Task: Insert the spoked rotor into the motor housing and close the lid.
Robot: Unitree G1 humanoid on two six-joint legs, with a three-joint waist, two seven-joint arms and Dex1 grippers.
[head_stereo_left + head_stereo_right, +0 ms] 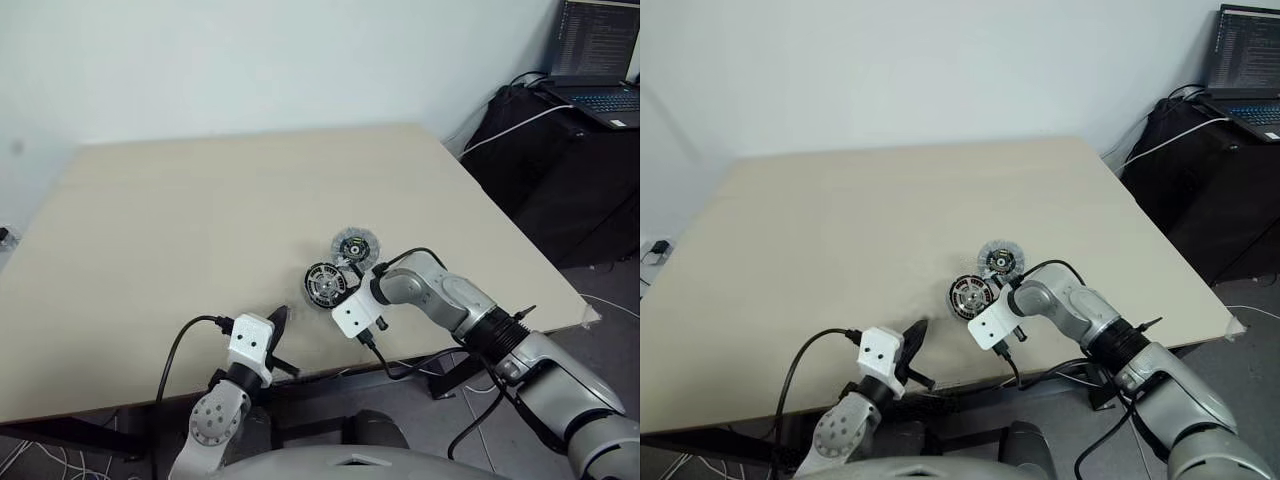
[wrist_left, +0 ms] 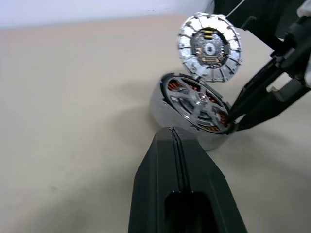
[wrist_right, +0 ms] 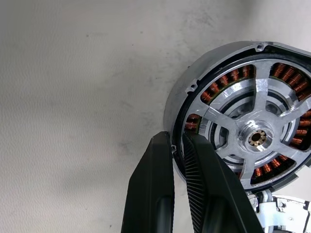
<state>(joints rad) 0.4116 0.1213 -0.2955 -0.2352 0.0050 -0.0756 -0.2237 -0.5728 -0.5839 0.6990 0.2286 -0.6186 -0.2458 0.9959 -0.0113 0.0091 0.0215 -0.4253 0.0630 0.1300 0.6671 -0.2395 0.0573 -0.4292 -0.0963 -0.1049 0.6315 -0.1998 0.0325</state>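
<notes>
The motor housing lies on the table near its front edge, its copper windings showing around the inside. The spoked rotor sits inside it, a shiny wheel with a central hub. My right gripper is shut on the housing's rim, one finger outside the silver wall and one over the dark inner edge. The lid is tipped up just behind the housing with its ribbed ring and dark centre facing my left gripper. My left gripper is shut and empty, pointing at the housing from a short way off.
The beige table stretches wide to the back and left. The housing and lid lie close to the table's front edge. A laptop stands on a dark stand beyond the table's right side, with cables around it.
</notes>
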